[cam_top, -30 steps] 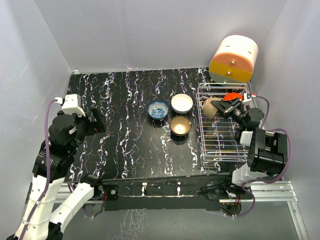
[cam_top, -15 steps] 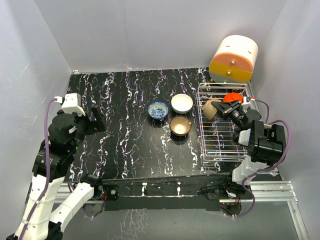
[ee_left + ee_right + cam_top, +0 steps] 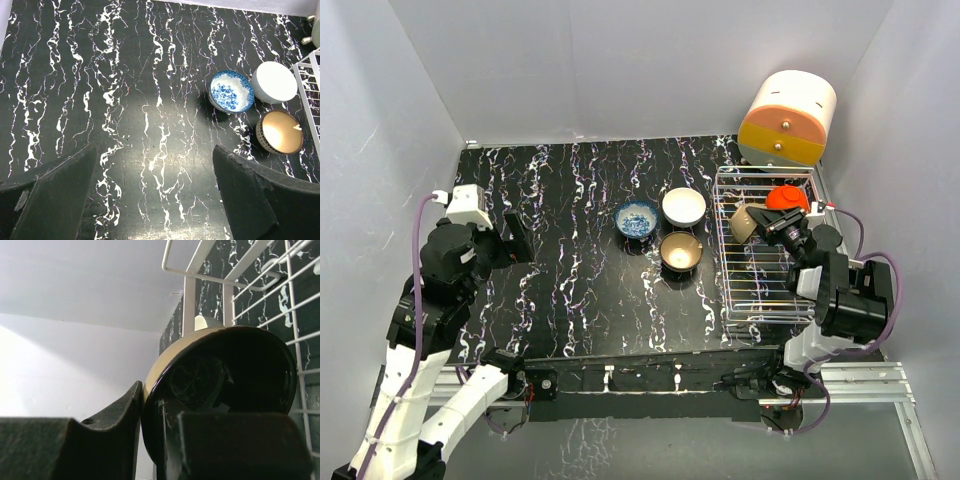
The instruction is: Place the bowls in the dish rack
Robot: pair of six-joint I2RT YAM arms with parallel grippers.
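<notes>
Black-and-tan bowl (image 3: 742, 222): inside the dish rack (image 3: 757, 285), far left part, tipped on its side with the tan outside facing left and the black inside facing the right arm; its rim is pinched by the right pincer (image 3: 769, 227), one finger (image 3: 117, 415) against the tan outer wall and the other inside the black hollow, jaws drawn nearly together on the rim. Red bowl (image 3: 786, 197): also in the rack, far right corner, tilted, just beside the black-and-tan bowl. Dish rack: silver wire, on the right side of the worktop (image 3: 570, 200), its near half holding no bowls. Blue-and-white bowl (image 3: 637, 218), white bowl (image 3: 683, 207), gold-and-brown bowl (image 3: 680, 251): upright on the worktop in a tight cluster just left of the rack, the white one farthest back, the gold-and-brown one nearest, the blue-and-white one to the left. Left pincer (image 3: 154, 150): raised over the left side of the worktop, fingers spread wide, holding nothing, well apart from the bowls. Orange-and-cream box (image 3: 787, 118): behind the rack at the far right corner
</notes>
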